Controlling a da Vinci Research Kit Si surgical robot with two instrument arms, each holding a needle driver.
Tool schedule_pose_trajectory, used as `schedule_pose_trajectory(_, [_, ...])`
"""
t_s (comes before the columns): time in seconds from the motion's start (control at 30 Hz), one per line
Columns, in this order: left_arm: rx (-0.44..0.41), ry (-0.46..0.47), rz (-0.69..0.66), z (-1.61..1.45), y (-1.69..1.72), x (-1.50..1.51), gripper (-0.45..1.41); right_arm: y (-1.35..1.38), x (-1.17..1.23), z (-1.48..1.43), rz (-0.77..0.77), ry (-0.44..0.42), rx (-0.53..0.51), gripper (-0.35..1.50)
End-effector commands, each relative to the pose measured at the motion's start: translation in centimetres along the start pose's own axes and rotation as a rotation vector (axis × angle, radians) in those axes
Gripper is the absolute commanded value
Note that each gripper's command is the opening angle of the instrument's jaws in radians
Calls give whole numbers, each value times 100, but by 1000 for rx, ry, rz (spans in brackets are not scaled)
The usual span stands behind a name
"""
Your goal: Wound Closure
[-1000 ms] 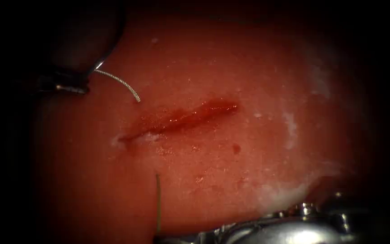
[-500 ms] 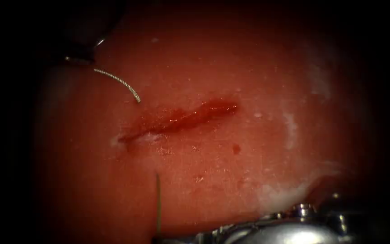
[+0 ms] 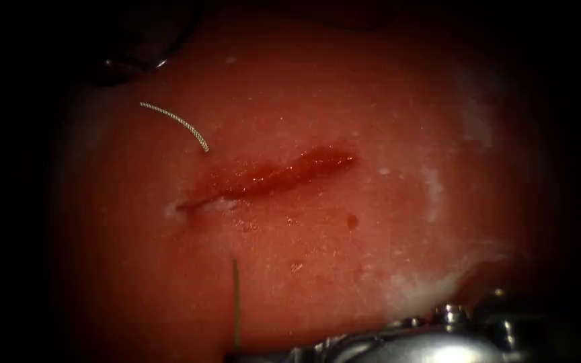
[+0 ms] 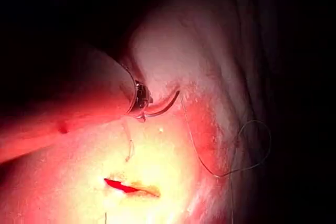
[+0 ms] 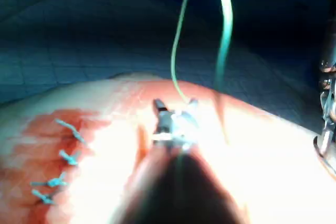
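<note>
The cut (image 3: 270, 176) runs slantwise across the tissue (image 3: 371, 101), wet with red fluid. A short, curved thread tail stands free on the cut's upper left side. Its lower end touches the tissue close to the cut; how deep it sits I cannot tell. My left tool (image 3: 132, 64) hangs in the dark upper left, with the curved needle in its jaws. In the left wrist view the needle (image 4: 164, 108) arcs out from that tool's tip (image 4: 140, 102). My right tool (image 3: 405, 343) lies along the bottom edge. Its jaws (image 5: 176, 109) are open, with green thread (image 5: 210, 3) looping up from between them.
A strand of thread (image 3: 235, 302) rises straight from the bottom edge below the cut. More thread (image 4: 231, 166) loops loosely over the tissue's side. Several finished stitches (image 5: 58, 161) cross an older cut nearby. A small red spot (image 3: 352, 220) marks the tissue below the cut.
My left tool has drawn back up and away, still with the needle. The thread tail stayed in place. My right tool barely moved.
</note>
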Motion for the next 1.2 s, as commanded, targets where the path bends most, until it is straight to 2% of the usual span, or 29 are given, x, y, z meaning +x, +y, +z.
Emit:
schedule_pose_trajectory(0.03, [-1, 19, -17, 3, 4, 3, 71, -1, -1, 7, -1, 2, 0, 128])
schedule_pose_trajectory(0.17, [-29, 115, -46, -22, 21, 16, 66, -1, -1, 8, -2, 2, 0, 128])
schedule_pose_trajectory(0.27, [-65, 153, -43, -36, 37, 10, 63, -1, -1, 8, -2, 2, 0, 128])
schedule_pose_trajectory(0.3, [-109, 148, -34, -39, 47, 3, 63, -1, -1, 8, 4, 2, -1, 128])
schedule_pose_trajectory(0.4, [-129, 151, -28, -33, 57, -3, 63, -2, -3, 11, 3, 3, 4, 128])
schedule_pose_trajectory(0.5, [-139, 208, -71, -27, 63, -13, 62, -3, -4, 12, 1, 6, 5, 128])
schedule_pose_trajectory(0.7, [-47, 346, -177, -14, 79, -37, 62, -3, -4, 13, 1, 7, 8, 128])
schedule_pose_trajectory(0.87, [-10, 372, -230, 6, 87, -49, 63, -4, -3, 14, 0, 9, 13, 128])
schedule_pose_trajectory(0.97, [-21, 394, -242, 16, 91, -49, 64, -5, -4, 15, 5, 9, 13, 128])
schedule_pose_trajectory(1.1, [-26, 393, -239, 11, 91, -53, 65, -5, -4, 12, 5, 7, 15, 128])
schedule_pose_trajectory(1.2, [-36, 390, -236, -1, 94, -62, 65, -2, -7, 3, 5, -36, 36, 125])
